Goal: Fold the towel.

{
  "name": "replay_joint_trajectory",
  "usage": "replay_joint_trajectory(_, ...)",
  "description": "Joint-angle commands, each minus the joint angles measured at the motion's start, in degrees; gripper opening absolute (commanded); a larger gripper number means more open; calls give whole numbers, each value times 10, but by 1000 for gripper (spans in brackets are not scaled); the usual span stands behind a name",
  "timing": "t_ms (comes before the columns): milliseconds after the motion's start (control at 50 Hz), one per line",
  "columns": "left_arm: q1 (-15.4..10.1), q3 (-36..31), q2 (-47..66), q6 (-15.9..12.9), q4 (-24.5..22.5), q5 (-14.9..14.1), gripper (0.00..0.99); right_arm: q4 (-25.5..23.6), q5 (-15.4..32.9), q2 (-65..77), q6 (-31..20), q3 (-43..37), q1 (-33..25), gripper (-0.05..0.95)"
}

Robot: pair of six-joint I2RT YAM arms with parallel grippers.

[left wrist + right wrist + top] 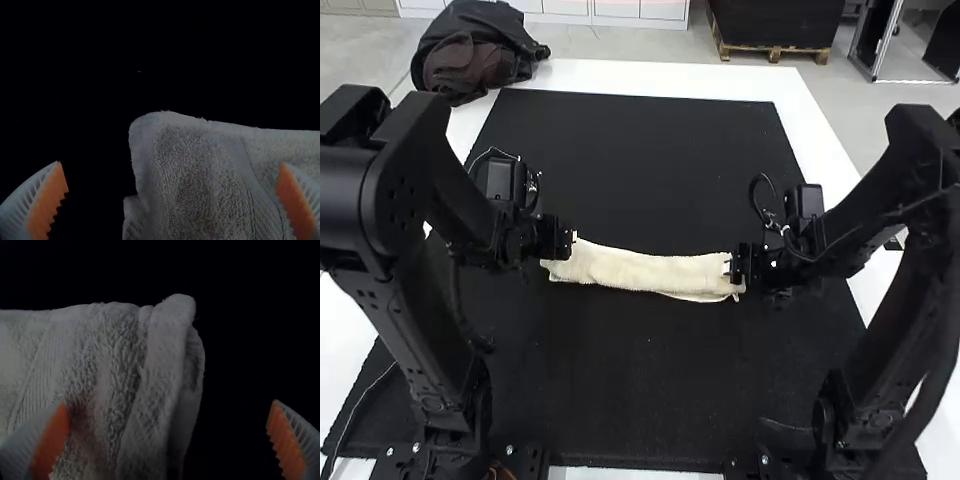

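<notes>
Largest first, we have the white counter (670,76) with a black mat (640,150) spread over it, and a dark bag (475,50) at its far left corner. The left arm (380,200) and right arm (920,260) reach inward from either side. Between them, across the middle of the mat, lies the towel (645,270), folded into a long, narrow strip, its layers slightly uneven along the near edge and at the right end. At its left end, the left tool (171,164) has its fingers wide apart, one out over the bare mat and the other over the cloth; at the right end, the right tool (169,406) is spread the same way. We judge the lengthwise folding to be done and the crosswise fold to be next: one end wants pinching through all its layers, lifting and laying over the other. If we catch only the top layer, the strip may open up. We can make out no label or writing on the towel.
</notes>
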State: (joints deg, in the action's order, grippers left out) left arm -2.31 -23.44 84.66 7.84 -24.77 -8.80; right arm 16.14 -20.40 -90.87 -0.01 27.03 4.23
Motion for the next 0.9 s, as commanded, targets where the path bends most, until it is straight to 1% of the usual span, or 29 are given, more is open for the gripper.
replay_joint_trajectory(0, 0, -12, -21, 12, -5, 4, 970, 4, -5, -7, -3, 17, 16, 908)
replay_joint_trajectory(220, 1, -13, -28, 14, -3, 4, 970, 16, 4, -22, -3, 17, 21, 907)
replay_joint_trajectory(420, 15, -24, -49, 14, 3, 4, 970, 22, 3, -41, -3, 19, 22, 907)
replay_joint_trajectory(500, 20, -34, -52, 14, 11, 4, 970, 21, 3, -47, -3, 19, 25, 905)
replay_joint_trajectory(580, 23, -41, -52, 14, 18, 4, 970, 21, 19, -53, -10, 18, 26, 848)
replay_joint_trajectory(600, 24, -42, -52, 14, 20, 4, 970, 21, 24, -53, -14, 18, 27, 820)
replay_joint_trajectory(640, 24, -44, -52, 14, 21, 4, 970, 20, 18, -54, -13, 19, 28, 779)
replay_joint_trajectory(660, 24, -45, -52, 14, 21, 4, 970, 21, 17, -54, -13, 20, 28, 741)
replay_joint_trajectory(680, 24, -46, -51, 14, 22, 4, 970, 21, 16, -54, -13, 22, 28, 679)
replay_joint_trajectory(740, 24, -47, -52, 14, 25, 4, 970, 17, 7, -55, -17, 24, 28, 385)
replay_joint_trajectory(760, 24, -48, -52, 15, 25, 4, 970, 18, 5, -55, -18, 24, 28, 248)
replay_joint_trajectory(780, 24, -49, -52, 15, 28, 4, 970, 18, 4, -55, -24, 24, 28, 64)
replay_joint_trajectory(800, 24, -49, -52, 15, 30, 4, 970, 18, 4, -55, -26, 24, 28, -34)
replay_joint_trajectory(820, 24, -49, -51, 15, 32, 4, 970, 17, 3, -55, -27, 24, 28, -18)
replay_joint_trajectory(880, 25, -51, -52, 15, 35, 4, 970, 6, -9, -55, -28, 27, 28, -25)
